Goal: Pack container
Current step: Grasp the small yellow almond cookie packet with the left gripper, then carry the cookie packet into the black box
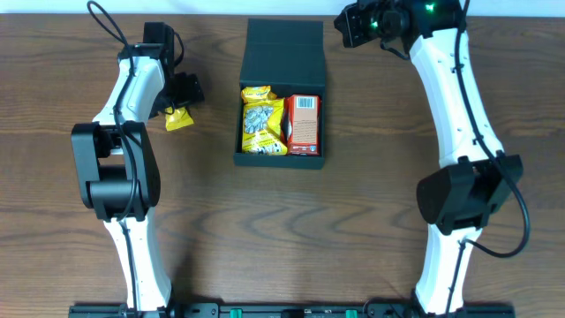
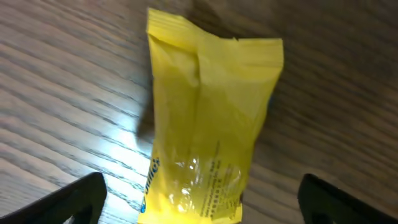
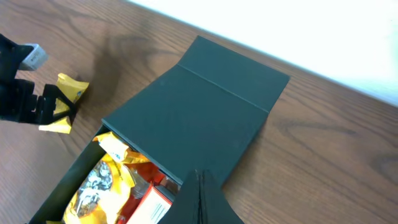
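The matte black container (image 1: 283,159) sits mid-table with its flap lid (image 1: 284,53) laid open toward the far edge. Inside lie yellow snack packets (image 1: 260,119) and a red-orange carton (image 1: 304,124). A small yellow packet (image 1: 178,117) lies on the wood left of the container. My left gripper (image 1: 183,99) hovers right over it, fingers open on either side of the packet (image 2: 208,124). My right gripper (image 1: 353,26) is shut and empty, high at the far right of the lid; its view shows the lid (image 3: 199,112) and the box contents (image 3: 106,180).
The wooden table (image 1: 371,230) runs to a white far edge (image 3: 323,31). Both arm bases stand at the near edge.
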`<move>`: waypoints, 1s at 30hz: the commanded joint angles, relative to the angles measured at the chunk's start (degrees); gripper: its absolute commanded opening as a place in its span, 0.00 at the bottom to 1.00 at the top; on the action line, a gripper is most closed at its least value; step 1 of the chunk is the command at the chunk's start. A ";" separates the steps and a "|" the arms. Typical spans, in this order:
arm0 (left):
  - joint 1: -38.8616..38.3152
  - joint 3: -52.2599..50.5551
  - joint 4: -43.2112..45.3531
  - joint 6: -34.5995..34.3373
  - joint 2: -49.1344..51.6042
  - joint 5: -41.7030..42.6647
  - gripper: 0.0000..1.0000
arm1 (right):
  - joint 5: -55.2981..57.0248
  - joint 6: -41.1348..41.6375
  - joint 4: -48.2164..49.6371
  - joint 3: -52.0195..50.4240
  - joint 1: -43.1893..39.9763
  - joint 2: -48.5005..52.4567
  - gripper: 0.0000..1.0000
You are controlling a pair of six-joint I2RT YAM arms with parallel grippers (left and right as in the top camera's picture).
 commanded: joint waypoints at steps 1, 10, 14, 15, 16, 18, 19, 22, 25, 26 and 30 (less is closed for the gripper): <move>0.37 -0.46 0.17 -0.74 2.19 -2.10 0.90 | 0.70 -0.85 -0.09 0.26 -0.22 0.20 0.02; 0.55 -0.46 0.90 -0.72 2.40 -2.14 0.41 | 0.72 -0.85 -0.28 0.26 -0.22 0.20 0.01; 0.68 -0.46 0.81 -0.72 2.40 -2.12 0.38 | 1.64 -0.83 -0.31 0.26 -0.22 0.20 0.01; 0.68 -0.44 0.76 -0.72 2.38 -2.12 0.38 | 2.08 -0.85 -0.33 0.26 -0.22 0.20 0.02; 0.68 -0.33 0.50 -0.72 2.32 -2.10 0.38 | 2.38 -0.85 -0.33 0.26 -0.24 0.20 0.01; 0.68 0.57 -0.90 -0.72 2.25 -2.08 0.36 | 3.21 -0.83 -0.31 0.26 -0.52 0.17 0.01; 0.59 1.44 -1.95 -0.74 2.25 -2.05 0.35 | 3.30 -0.83 -0.31 0.26 -0.94 0.13 0.01; 0.09 5.49 -6.21 -0.70 2.25 -2.05 0.33 | 3.26 -0.76 -0.44 0.26 -2.78 -0.15 0.01; -0.61 10.73 -11.13 -0.72 2.25 -0.96 0.30 | 3.26 0.37 -0.81 0.26 -5.09 -0.85 0.01; -1.01 12.79 -12.94 -0.72 2.25 -0.17 0.29 | 3.26 0.59 -1.03 0.26 -6.03 -1.07 0.02; -3.08 19.28 -17.97 -0.72 2.25 1.20 0.29 | 3.26 0.96 -1.92 0.26 -8.83 -1.97 0.02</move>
